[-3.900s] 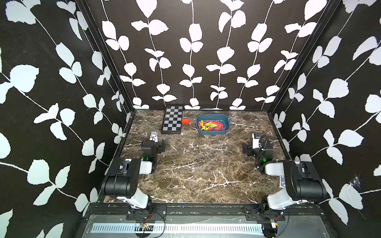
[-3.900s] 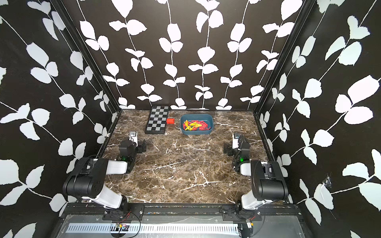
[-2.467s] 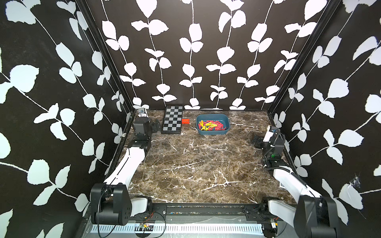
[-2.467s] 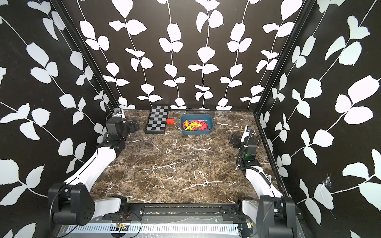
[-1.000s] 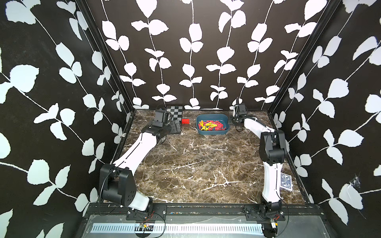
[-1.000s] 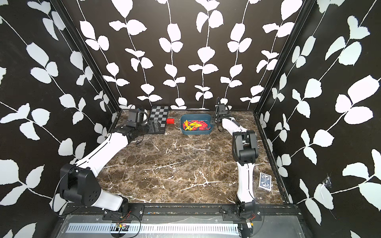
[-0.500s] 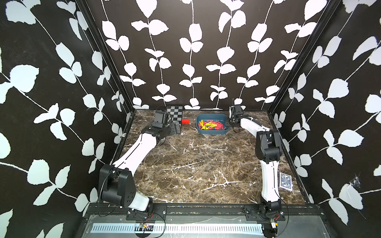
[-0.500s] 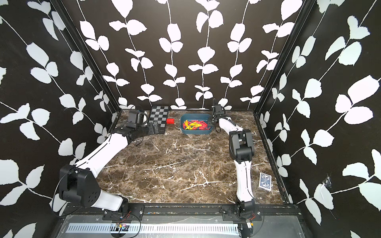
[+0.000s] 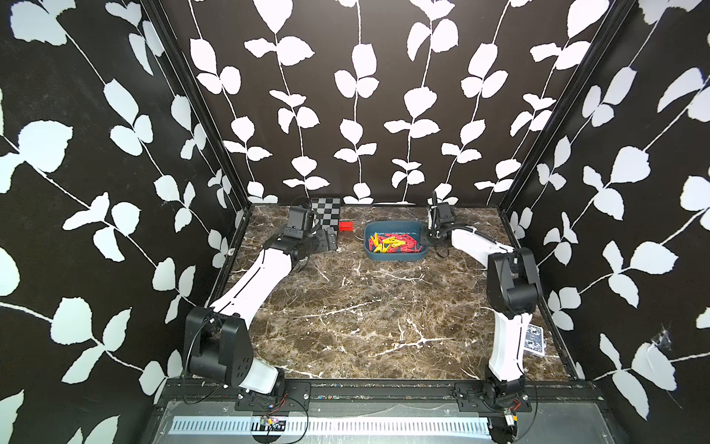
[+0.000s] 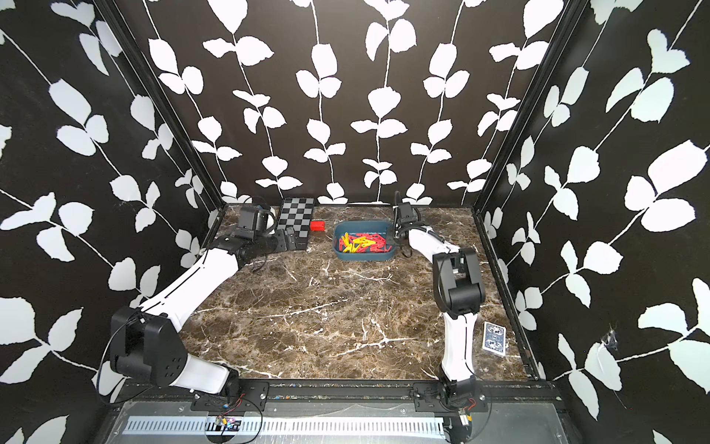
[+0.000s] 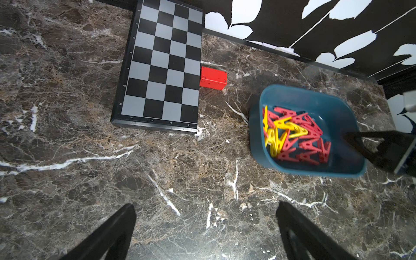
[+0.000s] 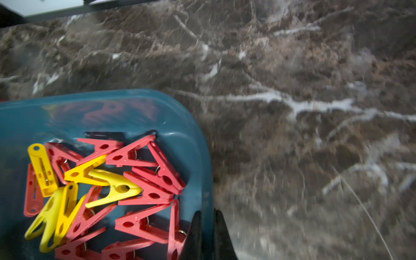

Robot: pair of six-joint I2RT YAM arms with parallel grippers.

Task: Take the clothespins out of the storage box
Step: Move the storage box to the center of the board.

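Right claw (image 12: 206, 213): clamped onto the short end wall of the box (image 12: 112, 108), one finger inside the rim and one outside, plastic pinched between them with no gap visible. Confirmed in both top views, at the end of the box nearest the right arm (image 9: 476, 246). Clothespins (image 12: 126, 180): all inside the box, heaped loosely on its floor just beside the inner finger, mostly red, with a handful of yellow mixed in on the side away from that claw. Closest red one next to the inner finger, contact not determinable. Box resting flat or raised at the gripped end: not determinable, rim blurred in the left wrist view. Left claw (image 11: 205, 204): jaws spread wide, nothing between them, hovering above a bare stretch of the table (image 11: 67, 168). Box well apart from it, ahead and off toward the right claw. Chessboard (image 11: 162, 67): flat on the table ahead of the left claw, near corner just beside the fingertips in both top views. Red block (image 11: 213, 77): against the board's long edge, between board and box, apart from both claws. Deck of cards (image 10: 494, 338): flat on the table beside the right arm's lower link, far behind the right claw.
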